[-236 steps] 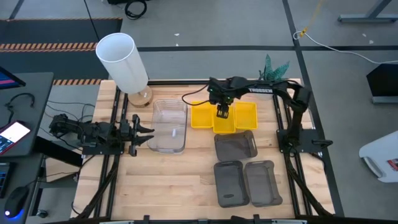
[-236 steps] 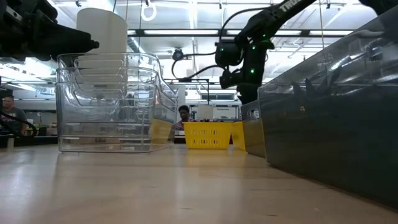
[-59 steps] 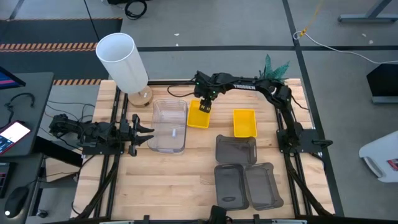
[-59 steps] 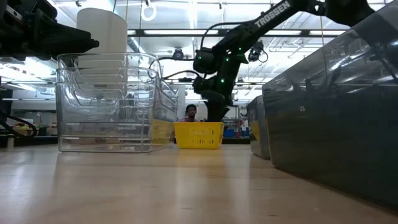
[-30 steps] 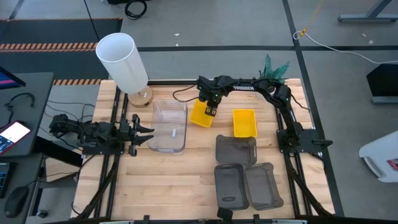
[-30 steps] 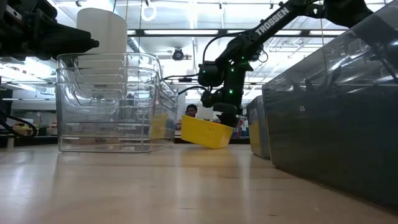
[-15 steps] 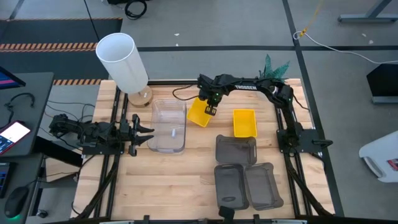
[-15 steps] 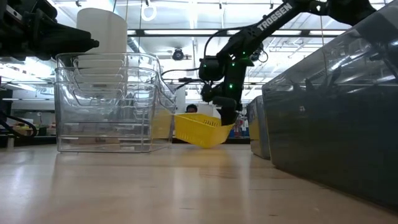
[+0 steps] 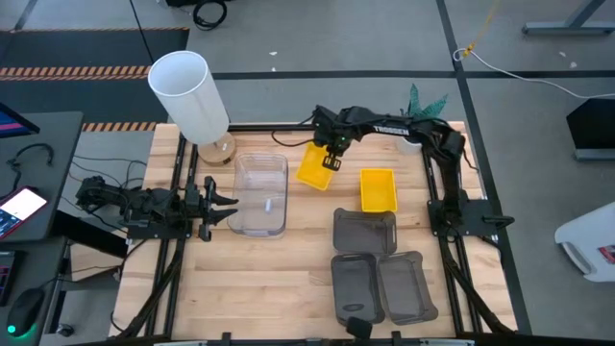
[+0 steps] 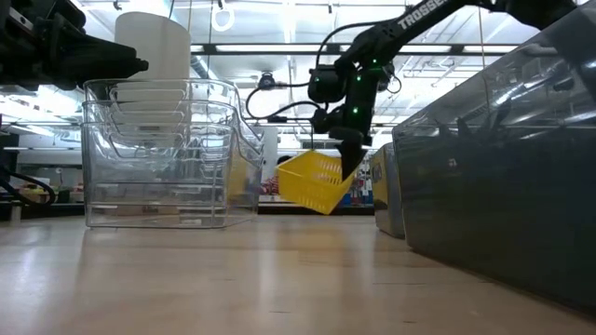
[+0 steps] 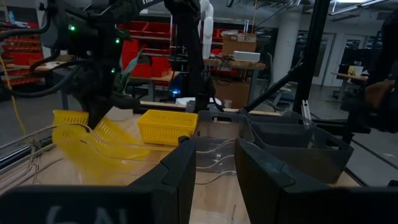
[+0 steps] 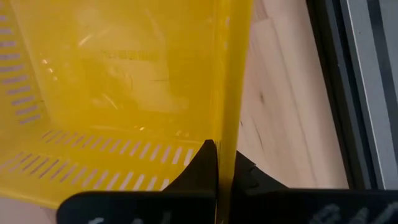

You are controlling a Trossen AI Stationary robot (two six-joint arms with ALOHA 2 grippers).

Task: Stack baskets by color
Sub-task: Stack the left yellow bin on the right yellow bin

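Now that the right hand (image 9: 332, 160) has pinched together on one wall of a yellow basket (image 9: 315, 165) and raised it off the counter (image 9: 288, 279), the basket hangs tilted near the far edge, w/ a second yellow basket (image 9: 378, 189) sitting nearby to its right; a sec ago it was only tipping up on one edge. Means pick is done & next is prob. carry over + nest into the other yellow. Left hand (image 9: 216, 204) unchanged, fingers apart, waiting beside the clear basket stack (image 9: 261, 195); grey baskets (image 9: 377, 264) not yet stacked.
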